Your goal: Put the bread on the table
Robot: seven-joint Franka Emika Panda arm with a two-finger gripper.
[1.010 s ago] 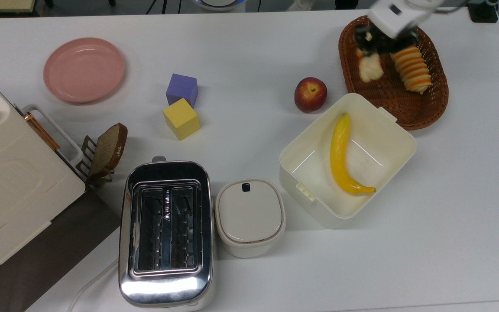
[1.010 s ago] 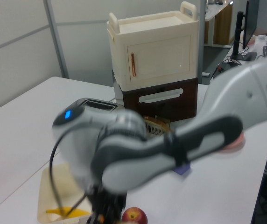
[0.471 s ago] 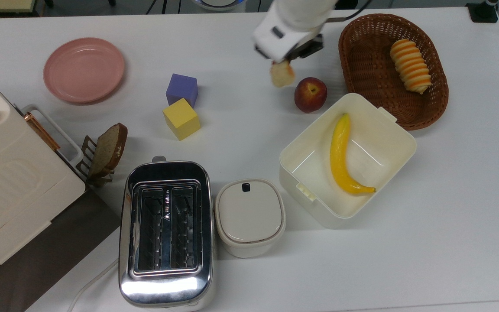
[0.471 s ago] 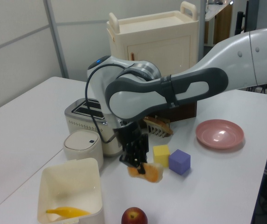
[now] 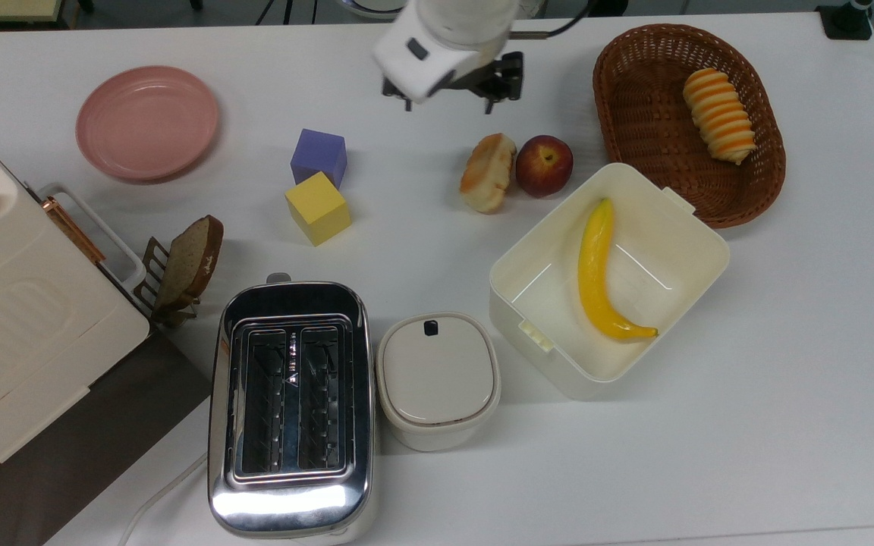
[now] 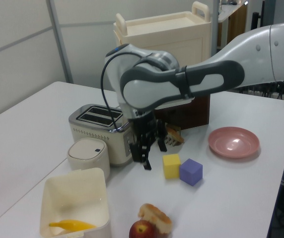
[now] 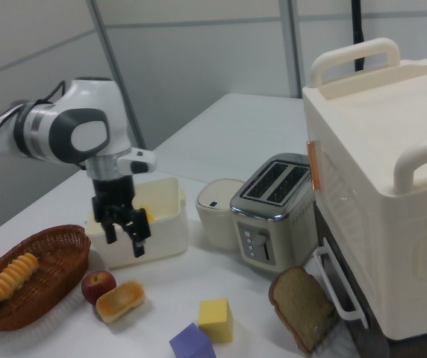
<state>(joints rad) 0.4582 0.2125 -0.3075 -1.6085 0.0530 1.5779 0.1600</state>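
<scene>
The bread (image 5: 488, 182), a small golden-topped roll, lies on the white table (image 5: 786, 379), touching or nearly touching the left side of a red apple (image 5: 544, 165) in the top view. It also shows in the left view as the bread (image 6: 155, 216) and in the right view as the bread (image 7: 121, 300). My gripper (image 5: 448, 105) hangs open and holds nothing, above the table and a little beyond the bread toward the top view's upper left. Both spread fingers point down in the gripper (image 6: 153, 154) and the gripper (image 7: 125, 240).
A wicker basket (image 5: 757, 203) holds a striped spiral roll (image 5: 719, 115). A cream box (image 5: 702, 262) with a banana (image 5: 596, 265) stands near the apple. Purple cube (image 5: 319, 156), yellow cube (image 5: 318, 207), pink plate (image 5: 147, 121), toaster (image 5: 290, 406), white canister (image 5: 438, 379) and racked toast slice (image 5: 190, 262) lie leftward.
The gripper carried the bread out of the basket toward the top view's left, let it go beside the apple, then opened and drew away further left and higher.
</scene>
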